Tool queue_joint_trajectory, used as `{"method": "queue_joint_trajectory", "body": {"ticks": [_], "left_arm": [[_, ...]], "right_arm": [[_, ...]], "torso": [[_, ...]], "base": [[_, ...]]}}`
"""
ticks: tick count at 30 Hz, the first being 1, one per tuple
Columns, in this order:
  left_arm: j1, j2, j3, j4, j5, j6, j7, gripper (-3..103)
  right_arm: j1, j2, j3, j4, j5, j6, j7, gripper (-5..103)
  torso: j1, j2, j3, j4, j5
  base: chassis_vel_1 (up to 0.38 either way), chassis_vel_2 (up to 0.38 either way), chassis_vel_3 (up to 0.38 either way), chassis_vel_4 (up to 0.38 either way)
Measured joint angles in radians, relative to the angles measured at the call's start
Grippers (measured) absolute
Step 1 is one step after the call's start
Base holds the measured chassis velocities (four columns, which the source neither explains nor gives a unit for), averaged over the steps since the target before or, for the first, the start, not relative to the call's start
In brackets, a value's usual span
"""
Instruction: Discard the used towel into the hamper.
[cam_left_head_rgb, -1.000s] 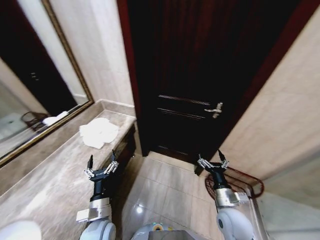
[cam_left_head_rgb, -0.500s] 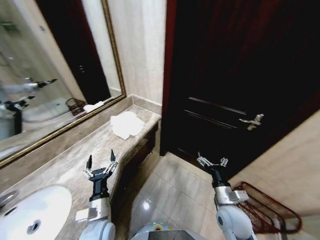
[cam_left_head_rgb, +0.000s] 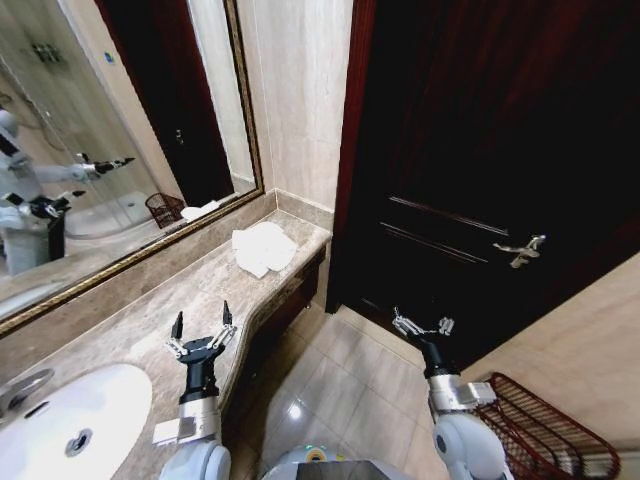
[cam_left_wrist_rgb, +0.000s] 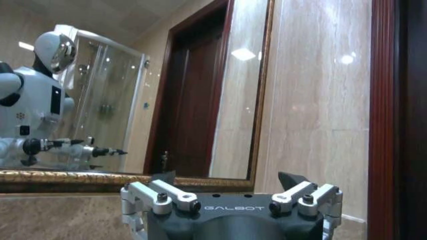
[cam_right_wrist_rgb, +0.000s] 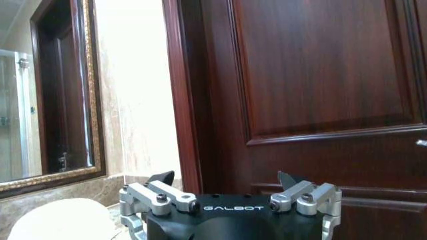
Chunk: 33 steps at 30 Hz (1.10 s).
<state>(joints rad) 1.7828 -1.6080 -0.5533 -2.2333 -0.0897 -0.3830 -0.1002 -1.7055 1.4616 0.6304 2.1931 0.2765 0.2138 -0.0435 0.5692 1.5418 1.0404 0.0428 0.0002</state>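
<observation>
While both arms hang out in front of the robot, nothing is in either gripper. Left gripper (cam_left_head_rgb: 200, 330) sits over the front edge of the marble counter (cam_left_head_rgb: 140, 320), fingers spread apart, holding nothing. Right gripper (cam_left_head_rgb: 420, 322) is over the tiled floor (cam_left_head_rgb: 340, 390) in front of the dark wood door (cam_left_head_rgb: 480, 170), fingers also spread, holding nothing.

Towel (cam_left_head_rgb: 263, 247): white, crumpled, lying on the far end of the counter, close to the wall corner and just below the mirror (cam_left_head_rgb: 100, 150) frame. Well apart from the left gripper, farther along the counter. In the right wrist view a pale rounded shape (cam_right_wrist_rgb: 63, 220) shows low beside the gripper body; probably the same towel, can't tell for sure.

Hamper (cam_left_head_rgb: 545, 430): reddish-brown wire basket, on the floor at the robot's right, against the beige wall, past the right arm. Its rim and open weave are visible; the head view's edge cuts off part of it. Towel and hamper are on opposite sides of the robot, well apart, with the door between them.

White sink basin (cam_left_head_rgb: 70, 420) is set in the counter on the near left, beside the left arm. Door handle (cam_left_head_rgb: 522, 250) is silver, level with the panel's mid rail. Mirror reflects the robot's own white body, a small dark basket and a towel.

Left wrist view: gripper (cam_left_wrist_rgb: 230, 187) fingers apart, facing the mirror and marble wall.
</observation>
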Motion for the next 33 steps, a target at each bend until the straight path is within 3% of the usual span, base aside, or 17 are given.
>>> {"method": "queue_joint_trajectory", "body": {"ticks": [15,21,24,25,28,29,30,33], "left_arm": [[-0.006,0.0,-0.004,0.021,0.018,0.012,-0.02,100],[-0.042,0.01,-0.037,0.055,-0.071,0.069,-0.024,100],[-0.093,0.118,-0.088,0.109,-0.163,0.116,-0.021,97],[-0.093,0.118,-0.088,0.109,-0.163,0.116,-0.021,97],[-0.133,0.226,-0.113,0.154,-0.217,0.133,0.014,100],[-0.15,0.289,-0.115,0.176,-0.25,0.139,0.039,100],[-0.15,0.289,-0.115,0.176,-0.25,0.139,0.039,100],[-0.186,0.389,-0.105,0.216,-0.318,0.147,0.078,100]], "right_arm": [[0.007,-0.001,0.0,-0.016,-0.014,0.015,0.029,100],[0.009,-0.009,0.0,-0.021,-0.014,0.018,0.028,100],[0.007,-0.017,0.002,-0.024,-0.014,0.019,0.02,100],[0.007,-0.017,0.002,-0.024,-0.014,0.019,0.02,100],[0.002,-0.019,0.001,-0.027,-0.014,0.022,0.014,100],[-0.001,-0.02,0.0,-0.029,-0.016,0.024,0.01,100],[-0.001,-0.02,0.0,-0.029,-0.016,0.024,0.01,100],[-0.007,-0.017,-0.001,-0.032,-0.025,0.029,0.007,100]], "torso": [[0.001,0.0,0.0,0.0003,-0.0002],[0.0,0.0,0.0,0.0003,-0.0005],[0.0,0.0,0.0,0.0002,-0.0003],[0.0,0.0,0.0,0.0002,-0.0003],[0.0,0.0,0.0,0.0001,-0.0005],[0.0,0.0,0.0,0.0002,-0.0005],[0.0,0.0,0.0,0.0002,-0.0005],[0.0,0.0,0.0,0.0002,-0.0005]], "base": [[-0.126,0.136,0.142,-0.14],[-0.015,0.022,0.017,-0.01],[0.0,0.0,0.0,0.0],[0.0,0.0,0.0,0.0],[0.0,0.0,0.0,0.0],[0.0,0.0,0.0,0.0],[0.0,0.0,0.0,0.0],[0.0,0.0,0.0,0.0]]}}
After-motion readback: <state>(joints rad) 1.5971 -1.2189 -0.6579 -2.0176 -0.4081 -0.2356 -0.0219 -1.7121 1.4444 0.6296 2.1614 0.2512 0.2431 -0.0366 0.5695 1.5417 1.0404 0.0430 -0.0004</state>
